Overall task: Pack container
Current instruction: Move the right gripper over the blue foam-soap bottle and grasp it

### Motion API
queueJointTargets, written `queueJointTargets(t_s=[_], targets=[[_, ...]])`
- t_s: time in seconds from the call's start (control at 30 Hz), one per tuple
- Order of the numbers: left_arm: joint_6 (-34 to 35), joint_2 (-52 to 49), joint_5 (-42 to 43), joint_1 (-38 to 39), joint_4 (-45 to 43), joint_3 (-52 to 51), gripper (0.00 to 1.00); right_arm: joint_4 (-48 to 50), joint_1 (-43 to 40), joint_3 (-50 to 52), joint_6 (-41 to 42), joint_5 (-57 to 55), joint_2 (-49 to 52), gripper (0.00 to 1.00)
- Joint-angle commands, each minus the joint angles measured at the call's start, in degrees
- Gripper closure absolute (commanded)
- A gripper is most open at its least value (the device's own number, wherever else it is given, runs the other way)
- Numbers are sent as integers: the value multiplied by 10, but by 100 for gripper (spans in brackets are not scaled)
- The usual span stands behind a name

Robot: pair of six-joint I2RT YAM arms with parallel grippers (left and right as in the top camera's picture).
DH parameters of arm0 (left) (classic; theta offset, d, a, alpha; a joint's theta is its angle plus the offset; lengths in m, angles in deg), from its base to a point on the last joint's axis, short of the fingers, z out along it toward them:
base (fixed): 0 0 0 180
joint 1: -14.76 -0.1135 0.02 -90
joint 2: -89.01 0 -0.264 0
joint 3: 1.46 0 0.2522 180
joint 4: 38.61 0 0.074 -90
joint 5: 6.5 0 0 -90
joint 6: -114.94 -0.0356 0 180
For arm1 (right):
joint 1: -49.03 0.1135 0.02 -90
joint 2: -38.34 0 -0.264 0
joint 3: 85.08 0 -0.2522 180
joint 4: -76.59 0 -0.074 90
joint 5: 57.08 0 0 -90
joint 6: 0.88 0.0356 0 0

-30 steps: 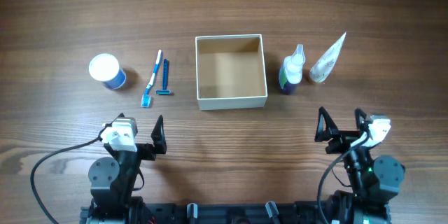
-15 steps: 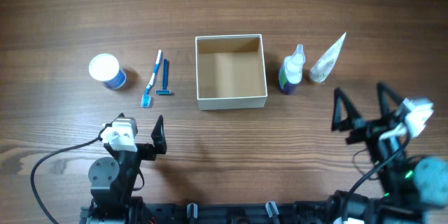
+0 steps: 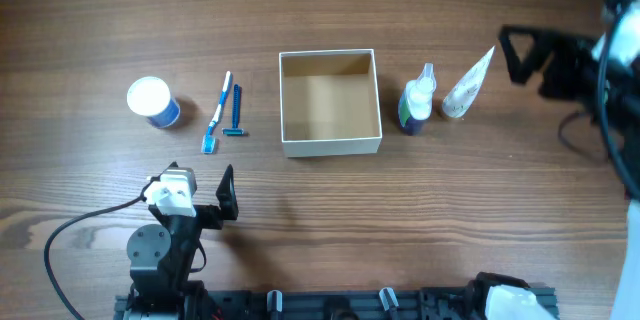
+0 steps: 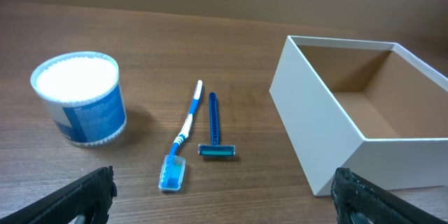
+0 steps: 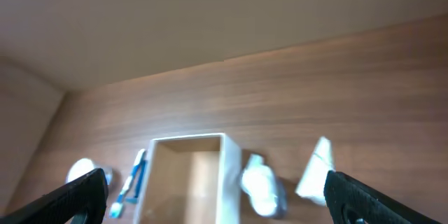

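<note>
Here the container (image 3: 331, 144) sits at the middle of the table (image 3: 320, 10), toothbrush (image 3: 217, 112) and razor (image 3: 237, 112) near its left, bottle (image 3: 418, 100) and tube (image 3: 468, 85) near its right. Left gripper (image 3: 197, 185) hangs low, its 2 fingers spread wide. Right gripper (image 3: 512, 57), blurred overhead, hovers by the tube, its 2 fingers wide apart.

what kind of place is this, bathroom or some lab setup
Probably a robot lab bench, not a bathroom: a plain wooden table, a cabled left arm mounted at its edge, and a toothbrush and razor laid beside an empty container.
</note>
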Motion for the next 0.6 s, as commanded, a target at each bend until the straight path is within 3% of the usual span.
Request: queueJointTargets(t_s=[0.0, 0.13, 0.43, 0.57], targets=[[-7, 5, 3, -3, -2, -2, 0, -4, 37, -41, 2, 98, 56, 0], [-7, 5, 3, -3, -2, -2, 0, 10, 72, -41, -7, 87, 99, 0], [-7, 5, 3, -3, -2, -2, 0, -56, 268, -41, 74, -308, 216, 0], [-7, 5, 3, -3, -2, -2, 0, -79, 286, -41, 127, -384, 273, 0]])
